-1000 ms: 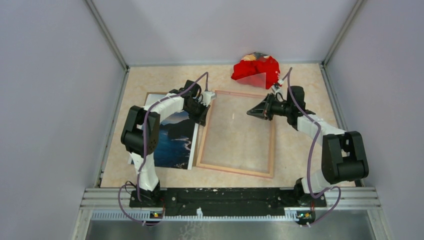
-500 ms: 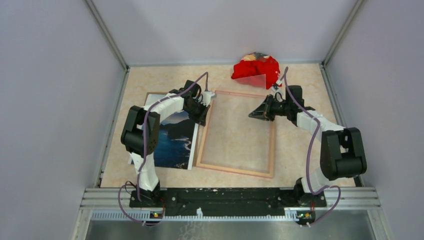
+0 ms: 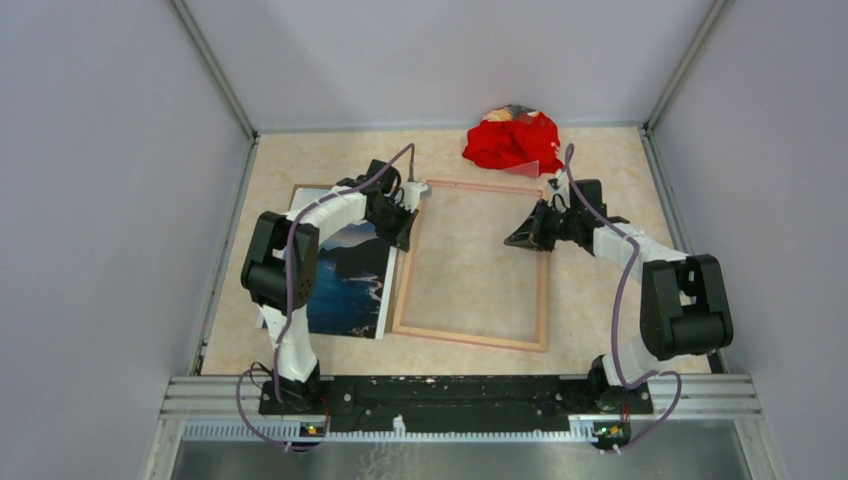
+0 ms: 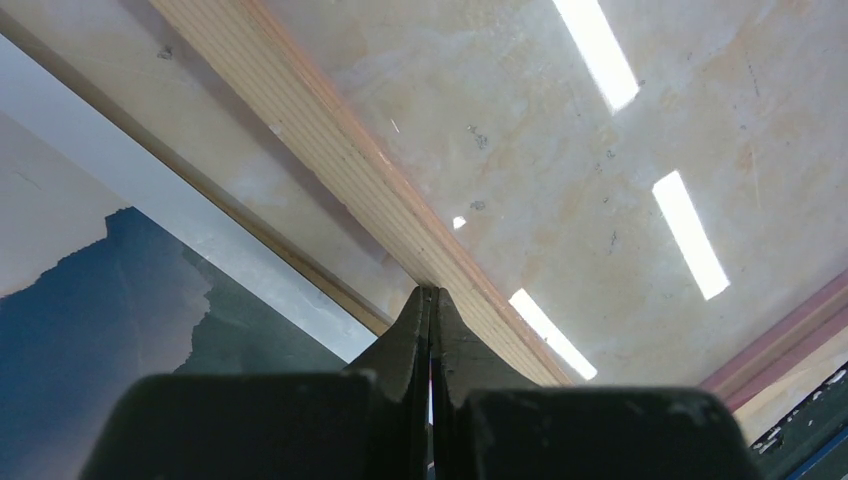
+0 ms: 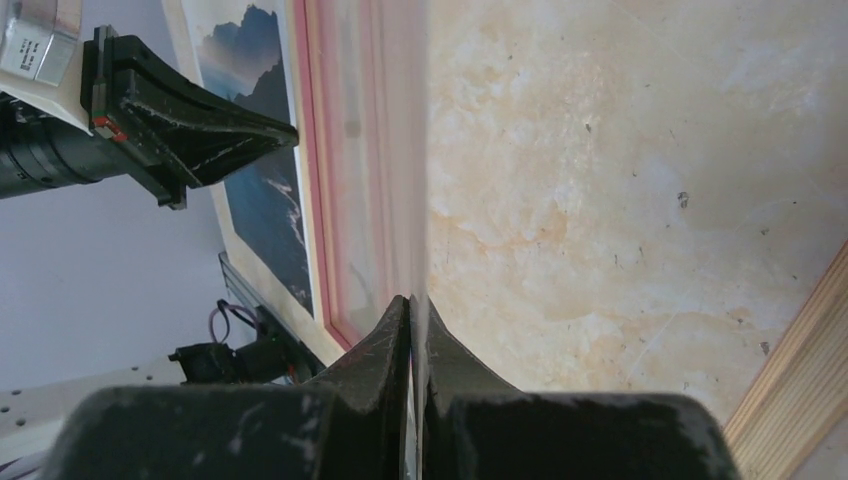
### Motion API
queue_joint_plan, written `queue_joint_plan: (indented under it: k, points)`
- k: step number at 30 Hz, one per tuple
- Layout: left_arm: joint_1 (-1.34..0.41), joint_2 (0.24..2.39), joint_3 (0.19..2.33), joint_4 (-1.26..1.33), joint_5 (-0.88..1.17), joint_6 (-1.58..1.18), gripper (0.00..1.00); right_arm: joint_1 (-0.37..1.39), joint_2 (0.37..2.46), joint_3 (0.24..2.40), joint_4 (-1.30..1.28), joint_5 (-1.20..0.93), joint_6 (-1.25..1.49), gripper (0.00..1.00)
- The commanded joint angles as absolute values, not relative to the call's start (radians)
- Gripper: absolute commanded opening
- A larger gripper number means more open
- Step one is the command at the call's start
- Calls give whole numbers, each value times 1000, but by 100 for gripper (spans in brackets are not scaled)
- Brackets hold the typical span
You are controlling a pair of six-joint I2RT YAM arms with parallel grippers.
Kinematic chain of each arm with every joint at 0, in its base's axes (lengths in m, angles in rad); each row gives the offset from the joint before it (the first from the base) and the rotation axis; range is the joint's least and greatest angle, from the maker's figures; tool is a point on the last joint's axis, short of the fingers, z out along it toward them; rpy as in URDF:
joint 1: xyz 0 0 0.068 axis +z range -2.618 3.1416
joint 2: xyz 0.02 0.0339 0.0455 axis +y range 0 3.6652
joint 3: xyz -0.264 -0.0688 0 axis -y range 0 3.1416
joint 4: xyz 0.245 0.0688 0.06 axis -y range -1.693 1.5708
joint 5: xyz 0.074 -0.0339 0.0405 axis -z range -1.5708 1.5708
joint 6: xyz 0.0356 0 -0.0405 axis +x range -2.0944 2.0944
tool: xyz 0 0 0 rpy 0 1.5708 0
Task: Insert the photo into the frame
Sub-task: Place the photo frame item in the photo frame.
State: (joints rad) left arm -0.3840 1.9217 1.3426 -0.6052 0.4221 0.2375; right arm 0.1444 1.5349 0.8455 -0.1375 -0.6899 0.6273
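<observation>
The frame (image 3: 470, 340) lies flat mid-table with its tan wood back up. The photo (image 3: 350, 280), a sea-and-cliff print, lies to its left, partly under the left arm. My left gripper (image 3: 406, 213) is shut, its tips (image 4: 430, 292) resting on the frame's left rail (image 4: 330, 150) near its middle, the photo (image 4: 110, 300) just beside them. My right gripper (image 3: 512, 240) hovers over the frame's right half, shut on the edge of a thin clear pane (image 5: 390, 180) that runs out from its jaws (image 5: 412, 298). The frame's pink edge (image 5: 320, 200) and the photo (image 5: 255, 150) show beyond the pane.
A red cloth heap (image 3: 512, 140) sits at the far edge, just behind the frame's far right corner. Grey walls close in the table on three sides. The arm bases and a metal rail (image 3: 460, 390) line the near edge.
The right gripper has moved right and down, and the clear pane it holds has tipped lower, with less of the red cloth's reflection showing in it. The left arm has stayed put.
</observation>
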Motion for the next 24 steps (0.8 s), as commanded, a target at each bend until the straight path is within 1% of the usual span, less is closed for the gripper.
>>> queue_joint_plan:
  k: [1,6,17,19,21,24]
  points:
    - [-402,1932,1316,-605,436,242,0,155,1532,843,-90,-663,616,1]
    - [-402,1931,1315,-605,436,241,0,156,1540,829,-47,-682,640,5]
    - [-403,1939,1318,-607,447,240,0,164,1566,781,91,-701,729,7]
    - [-405,1940,1316,-605,450,241,0,168,1577,776,99,-693,736,10]
    - [-406,1939,1311,-602,448,244,0,168,1581,775,91,-676,730,20]
    - [-407,1938,1306,-599,438,246,0,170,1581,801,26,-625,700,44]
